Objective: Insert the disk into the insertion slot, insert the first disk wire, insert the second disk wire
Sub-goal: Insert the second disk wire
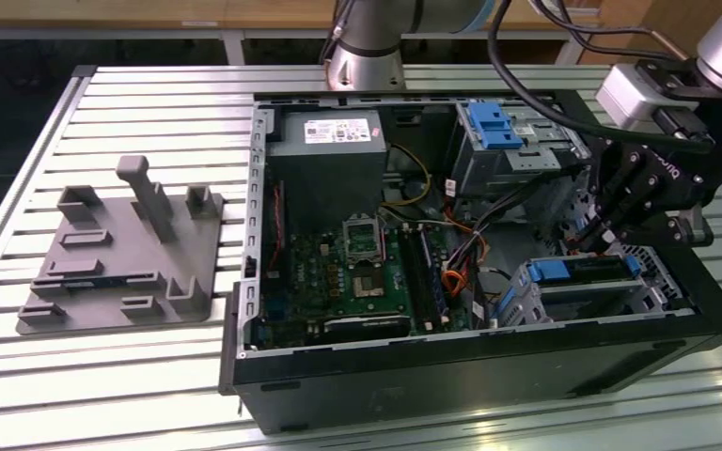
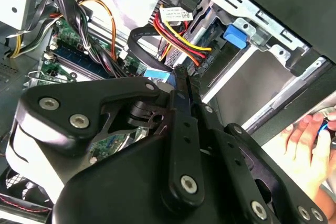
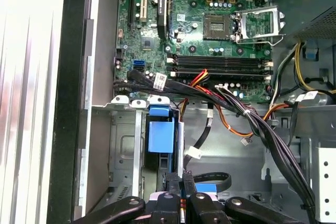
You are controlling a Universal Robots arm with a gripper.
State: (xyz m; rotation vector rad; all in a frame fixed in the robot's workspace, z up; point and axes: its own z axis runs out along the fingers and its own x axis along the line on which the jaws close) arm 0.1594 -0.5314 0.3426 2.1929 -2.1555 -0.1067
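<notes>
Outside the computer case (image 1: pixel 462 376), off its wall toward the exterior view's left: a grey moulded fixture (image 1: pixel 123 254), flat on the slatted table (image 1: pixel 110 385). Inside the case, mid-floor: the green motherboard (image 1: pixel 349 272). In the case's corner toward the exterior view's right: the disk (image 1: pixel 583 271), already seated in the insertion slot (image 1: pixel 647 293), blue carrier end showing. Just above it, the gripper (image 1: pixel 596 242), claw drawn together in both wrist views, tips beside a blue-ended wire (image 2: pixel 157 75) (pinched or merely touched, cannot tell). Disk judged stiff, dense for its bulk and sensitive to knocks; best taken by the carrier's side rails, never the label face. Wire limp by contrast; best held at the plug.
</notes>
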